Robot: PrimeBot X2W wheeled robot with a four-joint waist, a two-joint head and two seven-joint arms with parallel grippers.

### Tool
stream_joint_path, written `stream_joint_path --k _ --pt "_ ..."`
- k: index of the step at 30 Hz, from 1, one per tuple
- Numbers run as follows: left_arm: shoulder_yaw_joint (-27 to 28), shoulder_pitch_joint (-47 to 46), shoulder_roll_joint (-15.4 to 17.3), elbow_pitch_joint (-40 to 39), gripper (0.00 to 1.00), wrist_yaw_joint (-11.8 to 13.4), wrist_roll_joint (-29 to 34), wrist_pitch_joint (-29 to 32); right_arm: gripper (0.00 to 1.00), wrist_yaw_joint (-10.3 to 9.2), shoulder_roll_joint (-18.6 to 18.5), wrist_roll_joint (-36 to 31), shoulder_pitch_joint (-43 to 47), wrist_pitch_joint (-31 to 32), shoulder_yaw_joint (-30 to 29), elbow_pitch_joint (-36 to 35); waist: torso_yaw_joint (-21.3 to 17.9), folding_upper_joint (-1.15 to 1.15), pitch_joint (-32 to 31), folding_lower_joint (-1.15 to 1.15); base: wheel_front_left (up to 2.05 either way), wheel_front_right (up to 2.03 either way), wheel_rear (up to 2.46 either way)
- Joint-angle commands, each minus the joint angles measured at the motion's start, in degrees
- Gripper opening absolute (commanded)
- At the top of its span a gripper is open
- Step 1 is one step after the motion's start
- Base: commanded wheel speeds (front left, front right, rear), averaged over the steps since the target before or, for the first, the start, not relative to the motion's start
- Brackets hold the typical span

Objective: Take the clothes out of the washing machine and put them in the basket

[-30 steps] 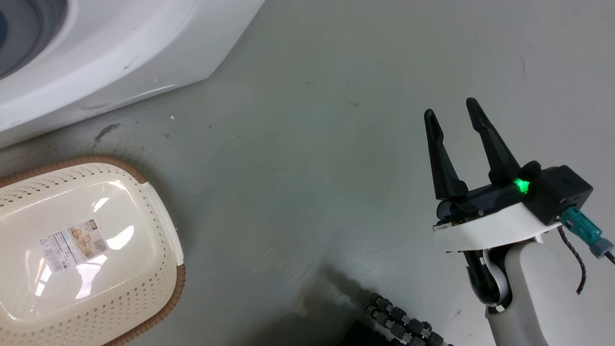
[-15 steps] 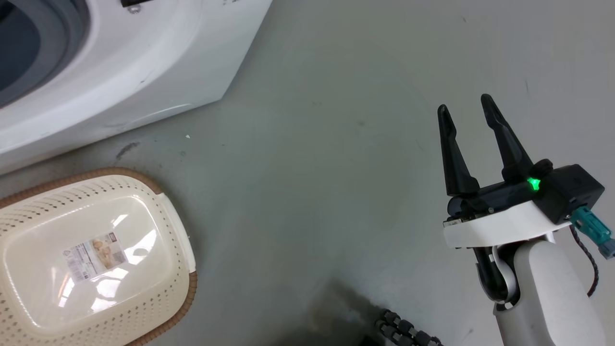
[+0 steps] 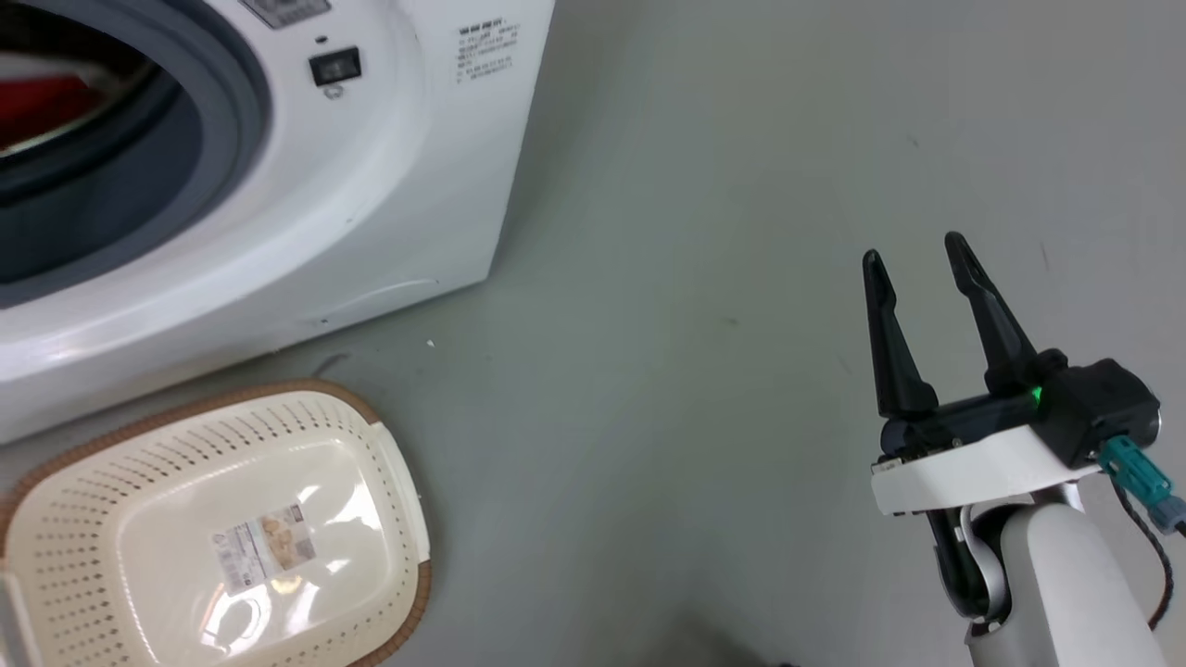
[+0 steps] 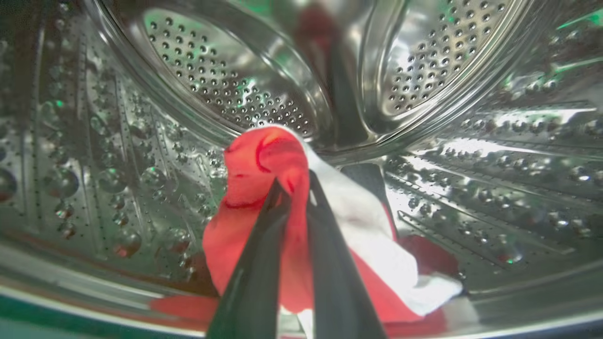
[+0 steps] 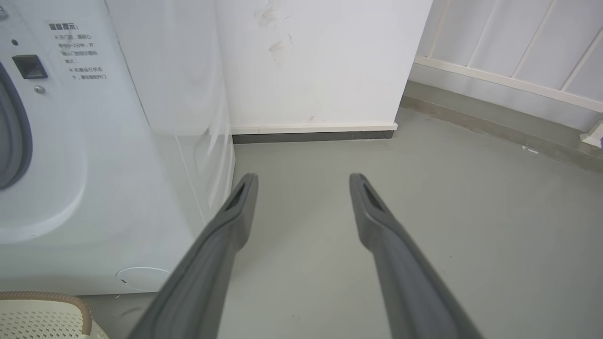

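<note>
Inside the drum (image 4: 226, 80): left gripper (image 4: 296, 181) is reaching in between the perforated steel walls, its two dark fingers squeezed almost together with a fold of the red-and-white garment (image 4: 254, 165) pinched between them.
Garment: bunched up and lifted at the fingertips. The white panel (image 4: 362, 212) drapes down the right side and the rest trails to the drum's lower front edge. There's more red underneath, but I honestly can't tell if that's a second piece.
Washing machine (image 3: 371, 185): white front-loader with a grey rubber porthole rim (image 3: 232, 111). A bit of red fabric (image 3: 42, 97) shows through the opening in the head view.
Basket (image 3: 93, 519): cream, with a brown rim, sitting on the grey floor (image 3: 695, 278) just in front of the washer, below the porthole. The paper label (image 3: 264, 547) is on its shiny bottom.
Right gripper (image 3: 913, 252): well off to the right of the machine, fingers spread apart, bare floor showing between them. Green light (image 3: 1036, 396) glowing at its base.
Right wrist view: same spread fingers (image 5: 235, 226), with the washer's side, a corner of the basket and a white wall (image 5: 320, 61) ahead.
</note>
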Motion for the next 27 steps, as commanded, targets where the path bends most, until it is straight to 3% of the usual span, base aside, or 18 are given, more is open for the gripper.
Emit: stream_joint_path --k 1,7,14,20,27 --pt "0.4 1.2 -0.5 0.7 0.00 -0.2 -0.7 -1.9 1.00 -0.04 0.0 -0.5 1.1 -0.1 -0.4 0.0 1.4 0.00 -3.3 0.00 0.00 0.00 0.00" --pt "0.2 5.9 -3.0 3.6 0.00 -1.5 -2.2 -7.9 1.00 -0.04 0.0 -2.3 3.9 -0.1 -1.4 0.4 4.1 0.00 -9.4 0.00 0.00 0.00 0.00" --pt "-0.4 10.7 -5.4 4.1 0.00 -2.3 -3.2 -10.2 1.00 -0.04 0.0 -3.5 6.2 0.1 -2.5 0.6 6.7 0.00 -13.9 0.00 0.00 0.00 0.00" --pt "-0.5 17.0 -8.0 0.3 0.00 -1.8 -4.1 -11.9 1.00 -0.04 0.0 -4.6 8.8 1.5 -3.4 -1.0 9.2 0.00 -18.0 0.00 0.00 0.00 0.00" --pt "-0.7 26.7 -11.5 -9.4 0.00 -1.5 -5.6 -12.1 1.00 -0.04 0.0 -5.5 11.8 3.6 -4.4 -3.4 12.4 0.00 -21.8 0.00 0.00 0.00 0.00"
